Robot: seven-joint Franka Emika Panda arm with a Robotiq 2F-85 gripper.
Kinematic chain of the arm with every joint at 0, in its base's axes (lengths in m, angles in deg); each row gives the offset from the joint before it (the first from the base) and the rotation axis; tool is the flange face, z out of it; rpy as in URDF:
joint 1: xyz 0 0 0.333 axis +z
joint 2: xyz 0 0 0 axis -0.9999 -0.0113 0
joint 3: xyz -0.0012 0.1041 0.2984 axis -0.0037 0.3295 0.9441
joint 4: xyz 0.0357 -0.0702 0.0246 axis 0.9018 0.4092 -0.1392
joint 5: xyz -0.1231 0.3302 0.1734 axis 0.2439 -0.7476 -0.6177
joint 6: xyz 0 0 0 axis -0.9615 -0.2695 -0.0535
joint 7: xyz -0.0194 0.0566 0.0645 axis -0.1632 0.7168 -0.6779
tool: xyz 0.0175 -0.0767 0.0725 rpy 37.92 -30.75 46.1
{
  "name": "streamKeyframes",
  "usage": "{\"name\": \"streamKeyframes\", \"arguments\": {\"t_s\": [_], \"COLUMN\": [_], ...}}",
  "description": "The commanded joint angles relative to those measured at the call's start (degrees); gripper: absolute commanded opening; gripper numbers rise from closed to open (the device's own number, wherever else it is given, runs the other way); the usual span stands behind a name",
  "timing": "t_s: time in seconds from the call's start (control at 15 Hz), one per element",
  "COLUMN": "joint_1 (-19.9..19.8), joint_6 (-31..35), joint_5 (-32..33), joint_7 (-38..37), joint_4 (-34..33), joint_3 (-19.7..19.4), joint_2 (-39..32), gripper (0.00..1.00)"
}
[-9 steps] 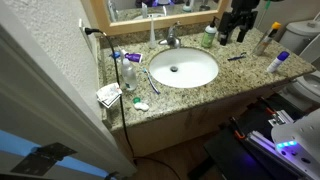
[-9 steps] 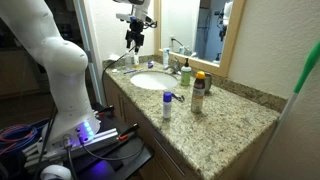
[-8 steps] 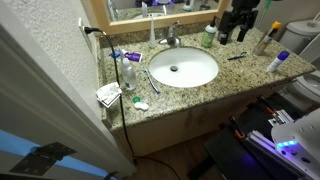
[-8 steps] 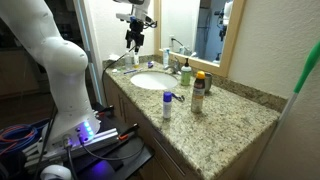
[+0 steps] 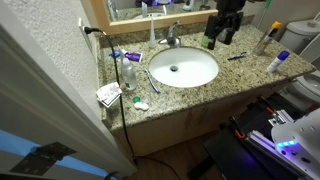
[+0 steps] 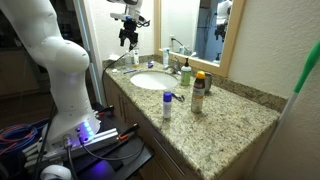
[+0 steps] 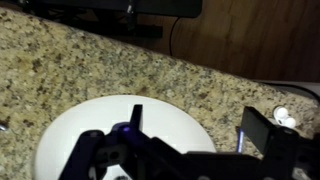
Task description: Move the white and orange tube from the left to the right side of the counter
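Observation:
The white and orange tube lies small and blurred at the front left of the granite counter, near the sink's left rim. I cannot make it out in the other views. My gripper hangs in the air over the back right of the sink, far from the tube. It also shows in an exterior view. In the wrist view the gripper is open and empty, with the white basin and speckled counter below it.
A purple-and-white tube and a clear bottle stand at the left. A toothbrush lies by the sink. A green bottle, a tall bottle, a blue-capped white bottle and a pen are on the right. The tap is behind the sink.
My gripper has moved a little leftward, from over the right counter toward the sink. It stays open and empty. Nothing on the counter has moved.

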Motion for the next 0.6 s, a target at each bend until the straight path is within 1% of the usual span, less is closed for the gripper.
{"name": "streamKeyframes", "arguments": {"t_s": [0.0,0.07,0.13,0.27,0.33,0.4,0.53], "joint_1": [2.48,3.11,2.81,3.57,3.59,3.45,3.74], "joint_6": [-1.41,-3.01,-0.23,-1.05,-1.42,-1.33,2.66], "joint_5": [-0.34,0.01,-0.16,-0.13,-0.13,1.8,0.21], "joint_7": [-8.02,-7.76,-6.6,-8.04,-8.07,-10.23,-12.96], "joint_4": [-12.93,-15.01,-8.76,-12.84,-13.54,-13.91,-15.64], "joint_3": [4.21,4.68,4.09,4.92,4.87,5.16,5.48], "joint_2": [-7.48,-7.75,-4.08,-5.76,-6.16,-7.97,-12.01], "gripper": [1.0,1.0,1.0,1.0,1.0,1.0,1.0]}}
